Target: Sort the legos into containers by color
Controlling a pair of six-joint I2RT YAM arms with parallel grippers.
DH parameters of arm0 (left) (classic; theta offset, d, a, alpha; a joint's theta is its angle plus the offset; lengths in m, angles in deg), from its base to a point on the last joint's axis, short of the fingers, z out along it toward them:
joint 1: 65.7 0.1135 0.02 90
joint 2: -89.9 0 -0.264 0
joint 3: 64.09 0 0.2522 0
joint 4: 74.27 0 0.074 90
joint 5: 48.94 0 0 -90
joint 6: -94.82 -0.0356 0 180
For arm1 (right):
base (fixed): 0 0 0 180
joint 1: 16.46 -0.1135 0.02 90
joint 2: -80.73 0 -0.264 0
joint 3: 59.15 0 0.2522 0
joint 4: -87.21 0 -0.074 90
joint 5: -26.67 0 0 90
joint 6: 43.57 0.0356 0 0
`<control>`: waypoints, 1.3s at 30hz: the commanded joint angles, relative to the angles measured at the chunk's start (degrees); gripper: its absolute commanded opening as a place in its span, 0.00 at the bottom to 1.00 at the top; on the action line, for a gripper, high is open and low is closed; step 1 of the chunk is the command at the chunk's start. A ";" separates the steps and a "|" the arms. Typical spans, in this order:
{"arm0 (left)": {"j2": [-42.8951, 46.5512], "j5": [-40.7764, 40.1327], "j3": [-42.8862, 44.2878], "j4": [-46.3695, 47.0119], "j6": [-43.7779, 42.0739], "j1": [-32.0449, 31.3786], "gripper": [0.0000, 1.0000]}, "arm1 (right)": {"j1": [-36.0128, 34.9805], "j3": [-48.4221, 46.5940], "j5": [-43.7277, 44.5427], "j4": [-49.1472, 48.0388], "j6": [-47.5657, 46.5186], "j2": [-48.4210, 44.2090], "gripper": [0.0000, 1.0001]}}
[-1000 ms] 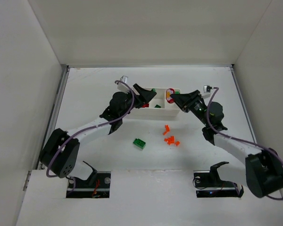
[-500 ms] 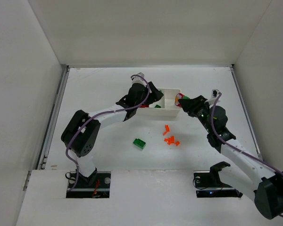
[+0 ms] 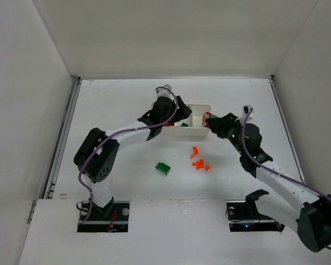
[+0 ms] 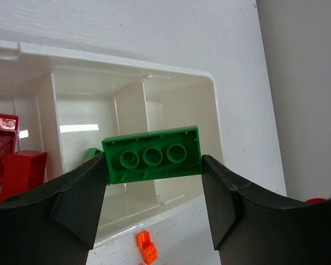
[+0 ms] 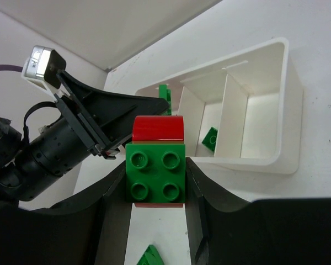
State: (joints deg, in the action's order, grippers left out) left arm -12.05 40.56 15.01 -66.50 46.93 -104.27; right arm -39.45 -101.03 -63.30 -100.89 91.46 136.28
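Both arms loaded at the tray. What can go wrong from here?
1. Right gripper holds a green block stacked with a red piece; dropped together, one colour probably lands in the wrong compartment.
2. Both arms crowd the tray; the left gripper, holding a green brick, is close enough that they may clash.

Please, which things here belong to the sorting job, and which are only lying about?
Job: white tray; green brick in the left gripper; green-and-red stack in the right gripper; loose green brick and orange pieces on the table; red bricks in the tray.
Not the job: purple cables; white walls.
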 commanded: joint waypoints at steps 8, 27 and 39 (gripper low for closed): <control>-0.53 -0.39 2.51 0.61 -0.80 -0.24 0.69 | -0.70 -0.18 0.14 -2.74 -1.18 0.44 0.28; 19.85 9.28 -20.32 20.27 19.31 0.82 0.73 | -3.60 -3.34 -9.43 -13.19 10.67 8.77 0.29; 25.75 10.34 -31.76 32.68 26.45 4.42 0.74 | -8.52 -8.00 -11.37 -26.29 23.33 21.70 0.28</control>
State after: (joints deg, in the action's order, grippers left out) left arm 9.96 49.77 -15.90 -41.16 71.54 -100.66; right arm -46.92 -105.75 -73.27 -118.53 110.24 156.28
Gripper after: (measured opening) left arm 0.742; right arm 0.434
